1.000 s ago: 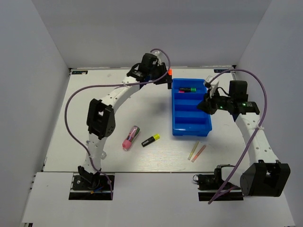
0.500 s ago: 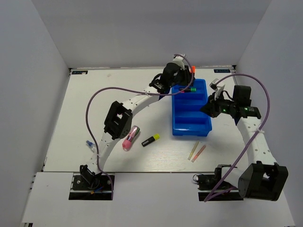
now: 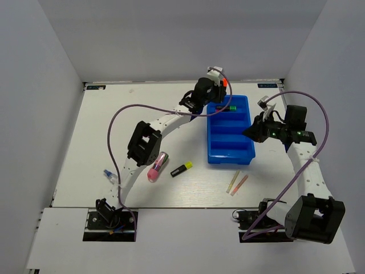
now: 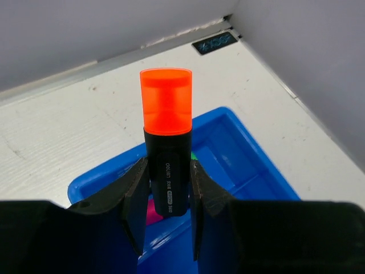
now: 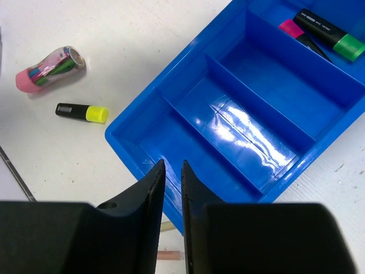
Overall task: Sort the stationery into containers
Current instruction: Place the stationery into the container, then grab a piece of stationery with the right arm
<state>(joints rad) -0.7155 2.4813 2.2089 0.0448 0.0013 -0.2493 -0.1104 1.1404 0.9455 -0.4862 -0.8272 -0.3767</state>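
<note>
On the surface (image 3: 85, 142) I see the blue tray (image 3: 231, 140) with two highlighters, green-capped (image 5: 328, 35) and pink-capped (image 5: 291, 27), already in its far compartment. My left gripper (image 4: 166, 188) is clamped on the orange-capped highlighter (image 4: 166, 131), upright above that far end. My right gripper (image 5: 169, 171) is pinched nearly together on nothing over the tray's right edge. I'd call it under halfway: the clear pink-capped bottle (image 3: 158, 166), yellow-capped highlighter (image 3: 181, 169), two thin pens (image 3: 237, 183) and blue-tipped pen (image 3: 108, 174) lie outside.
</note>
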